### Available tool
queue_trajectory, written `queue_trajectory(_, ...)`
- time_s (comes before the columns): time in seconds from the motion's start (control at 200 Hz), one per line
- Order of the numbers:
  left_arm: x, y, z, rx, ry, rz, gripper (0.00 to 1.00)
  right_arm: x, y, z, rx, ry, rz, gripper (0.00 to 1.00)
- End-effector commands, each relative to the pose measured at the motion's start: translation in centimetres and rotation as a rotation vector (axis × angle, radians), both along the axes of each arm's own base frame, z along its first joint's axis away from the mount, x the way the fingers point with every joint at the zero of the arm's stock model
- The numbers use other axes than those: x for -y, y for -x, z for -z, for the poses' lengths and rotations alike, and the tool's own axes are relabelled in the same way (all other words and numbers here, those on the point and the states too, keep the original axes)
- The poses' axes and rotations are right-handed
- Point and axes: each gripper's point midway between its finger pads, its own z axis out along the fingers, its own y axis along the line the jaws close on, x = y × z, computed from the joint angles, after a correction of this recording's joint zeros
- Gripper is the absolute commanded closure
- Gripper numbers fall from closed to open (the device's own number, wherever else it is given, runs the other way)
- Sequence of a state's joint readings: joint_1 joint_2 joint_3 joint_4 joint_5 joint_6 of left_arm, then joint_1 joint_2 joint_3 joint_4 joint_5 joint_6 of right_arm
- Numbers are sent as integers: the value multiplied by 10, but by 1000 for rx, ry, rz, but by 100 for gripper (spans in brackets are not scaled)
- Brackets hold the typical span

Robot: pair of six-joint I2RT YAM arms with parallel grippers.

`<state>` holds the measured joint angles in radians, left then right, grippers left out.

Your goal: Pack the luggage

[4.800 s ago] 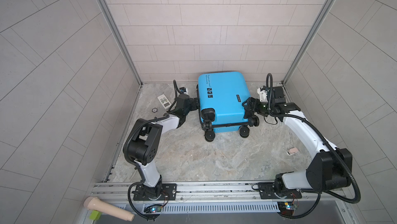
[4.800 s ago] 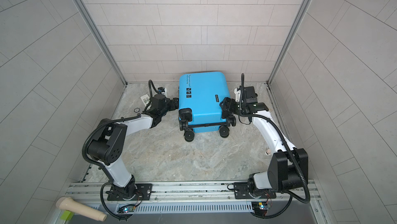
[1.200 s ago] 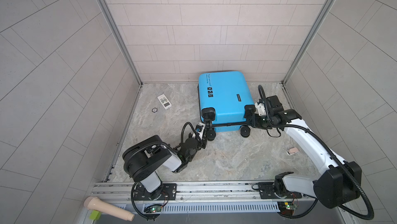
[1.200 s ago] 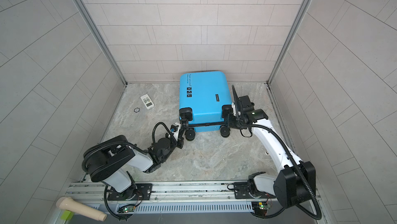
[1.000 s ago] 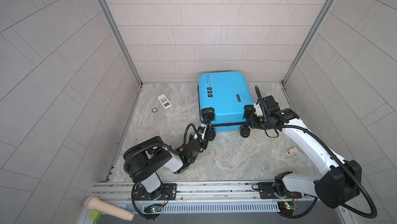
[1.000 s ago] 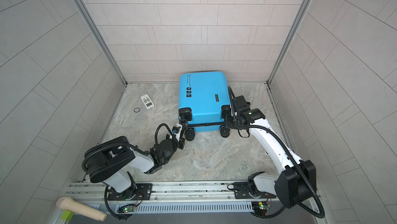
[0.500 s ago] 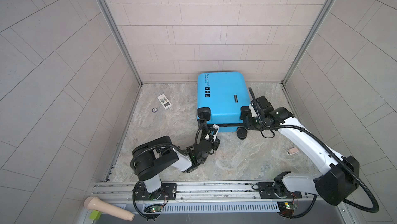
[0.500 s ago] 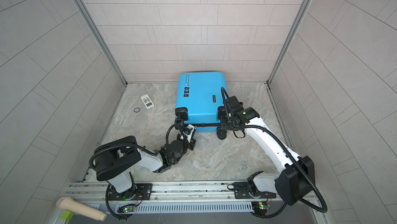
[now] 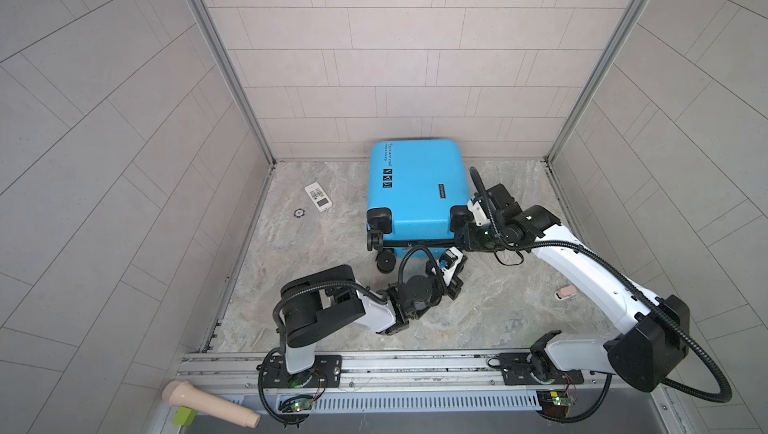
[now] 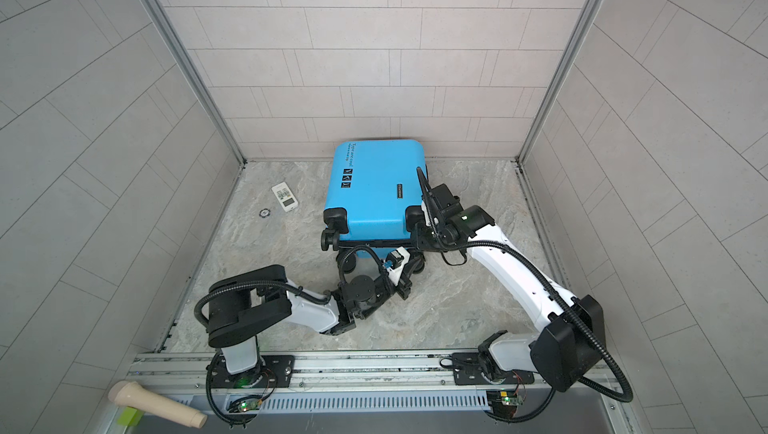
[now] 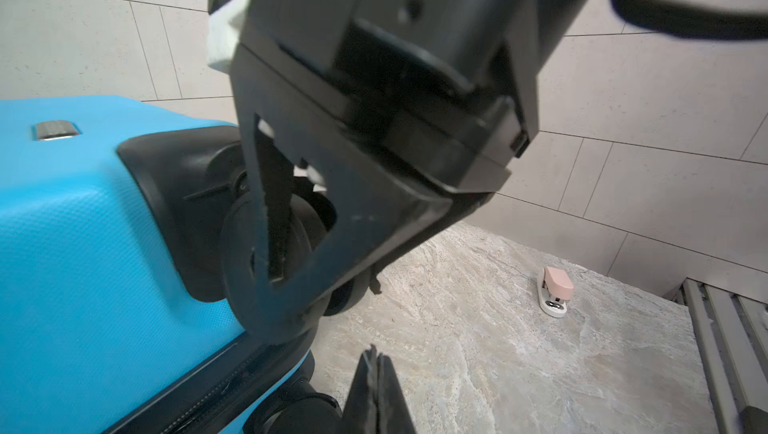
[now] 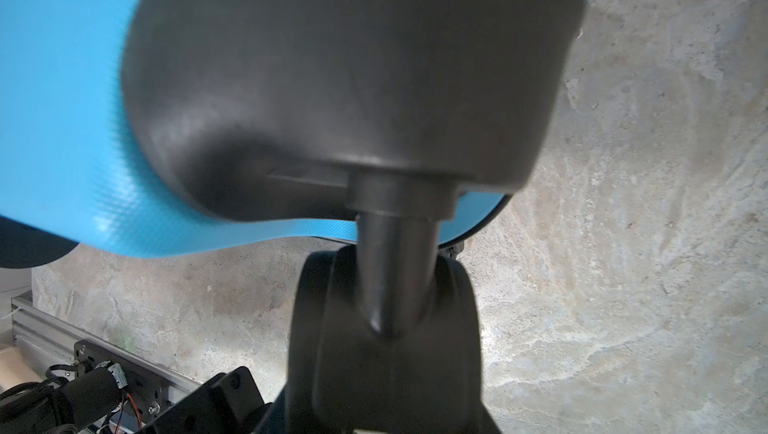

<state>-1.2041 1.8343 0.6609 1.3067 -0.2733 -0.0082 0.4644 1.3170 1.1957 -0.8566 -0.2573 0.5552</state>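
Finds the suitcase (image 9: 415,190) lying flat and closed at the back of the table (image 9: 332,307), wheels toward the arm bases. Finds the right gripper (image 9: 468,236) clamped on its near right wheel (image 12: 324,348), and the left gripper (image 11: 376,378) pressed shut on nothing, low beside the near edge. Reads as late in the packing: no lid up, zipper band closed at the visible corner. Cannot tell about contents or the full zip. Leaves a white remote (image 9: 318,197) and a small pink gadget (image 9: 566,292) outside, well apart.
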Motion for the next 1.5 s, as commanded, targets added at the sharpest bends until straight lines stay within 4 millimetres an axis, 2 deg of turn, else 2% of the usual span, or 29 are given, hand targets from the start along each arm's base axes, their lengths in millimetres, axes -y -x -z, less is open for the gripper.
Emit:
queue_trajectory(0.0, -20, -3, -23, 32, 45, -77, 99, -19, -1, -12, 63, -46, -131, 100)
queue_trajectory(0.05, -39, -6, -23, 32, 33, -134, 88, -20, 0, -12, 64, -47, -136, 100)
queue_trajectory(0.2, -104, -7, -4, -14, -3, -306, 34, -20, 1, -14, 71, -51, -143, 100)
queue_trajectory(0.24, -122, -8, 2, -35, -5, -355, 29, -19, 1, -15, 74, -50, -143, 100)
queue_trajectory(0.325, -150, -9, 15, -67, -60, -446, 28, -19, 2, -15, 75, -52, -146, 100)
queue_trajectory(0.41, -164, -10, 30, -102, -143, -499, 29, -21, 2, -13, 73, -60, -148, 100)
queue_trajectory(0.485, -173, -14, 33, -110, -141, -556, 28, -22, 2, -10, 66, -61, -151, 100)
queue_trajectory(0.505, -180, -12, 42, -109, -163, -567, 28, -22, 3, -10, 65, -61, -152, 100)
queue_trajectory(0.56, -185, -13, 46, -104, -158, -580, 27, -22, 3, -9, 64, -62, -152, 100)
queue_trajectory(0.806, -164, -23, 59, -100, -99, -553, 28, -24, 2, -13, 70, -71, -158, 100)
queue_trajectory(0.836, -166, -25, 64, -104, -113, -566, 28, -24, 2, -14, 72, -72, -159, 100)
queue_trajectory(0.941, -146, -32, 56, -95, -85, -551, 29, -25, 2, -15, 72, -77, -160, 100)
queue_trajectory(1.056, -138, -41, 50, -82, -76, -562, 29, -25, 4, -14, 67, -83, -165, 100)
queue_trajectory(1.186, -143, -55, 49, -80, -67, -631, 31, -25, 5, -13, 68, -87, -163, 100)
queue_trajectory(1.336, -148, -66, 57, -92, -71, -675, 34, -26, 6, -16, 73, -93, -166, 100)
queue_trajectory(1.491, -149, -73, 61, -103, -57, -699, 41, -26, 6, -16, 73, -97, -170, 100)
